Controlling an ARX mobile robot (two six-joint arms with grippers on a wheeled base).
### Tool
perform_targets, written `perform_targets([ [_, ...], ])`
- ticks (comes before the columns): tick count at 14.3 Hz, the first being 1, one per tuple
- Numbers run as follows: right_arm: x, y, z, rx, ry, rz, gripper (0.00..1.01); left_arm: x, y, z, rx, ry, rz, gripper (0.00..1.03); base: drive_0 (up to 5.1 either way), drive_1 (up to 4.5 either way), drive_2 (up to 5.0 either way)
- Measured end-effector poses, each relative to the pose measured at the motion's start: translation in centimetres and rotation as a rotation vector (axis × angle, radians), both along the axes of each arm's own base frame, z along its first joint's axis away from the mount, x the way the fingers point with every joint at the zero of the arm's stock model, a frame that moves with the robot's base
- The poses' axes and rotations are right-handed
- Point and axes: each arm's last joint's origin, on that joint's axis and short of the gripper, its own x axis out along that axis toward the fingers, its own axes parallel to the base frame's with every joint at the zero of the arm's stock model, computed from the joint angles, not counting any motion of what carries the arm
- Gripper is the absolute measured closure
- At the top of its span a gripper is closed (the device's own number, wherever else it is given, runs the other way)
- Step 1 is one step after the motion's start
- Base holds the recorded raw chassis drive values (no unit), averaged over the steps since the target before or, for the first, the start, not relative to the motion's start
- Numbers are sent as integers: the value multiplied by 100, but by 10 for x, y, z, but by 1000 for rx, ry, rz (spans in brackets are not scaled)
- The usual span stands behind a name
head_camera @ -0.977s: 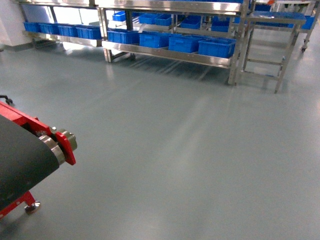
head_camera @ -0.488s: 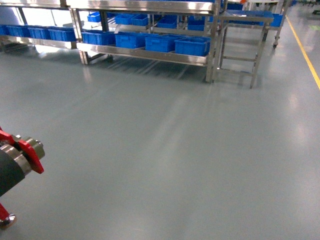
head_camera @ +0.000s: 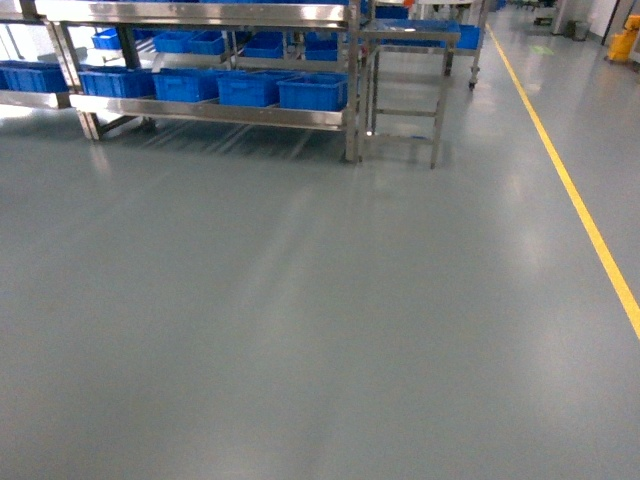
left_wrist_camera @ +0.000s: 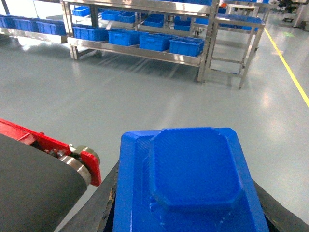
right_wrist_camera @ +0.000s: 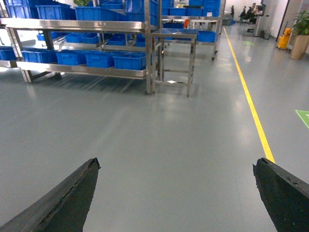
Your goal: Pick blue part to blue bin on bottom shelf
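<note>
Blue part: rigid, light-looking ribbed plastic block, sitting pinched by its flanks in the left claw, well apart from the bottom shelf; right claw hanging spread, carrying nothing.

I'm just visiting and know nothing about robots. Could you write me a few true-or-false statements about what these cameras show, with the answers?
1. The left claw holds a blue part. True.
2. The right claw also carries a part. False: it is open with nothing between its fingers.
3. Blue bins sit on the bottom shelf of the steel rack. True.
4. A red line runs along the floor. False: the line is yellow.
5. The conveyor shows in the left wrist view. True.
</note>
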Motion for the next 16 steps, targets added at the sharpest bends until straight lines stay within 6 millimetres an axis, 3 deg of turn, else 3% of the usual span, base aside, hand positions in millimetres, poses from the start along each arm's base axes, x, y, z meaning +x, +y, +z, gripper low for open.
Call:
perform_targets([
  [16,0,0,0,0,-1,0,3,0,0,0,0,0,-1,59,-153,-153,-153],
])
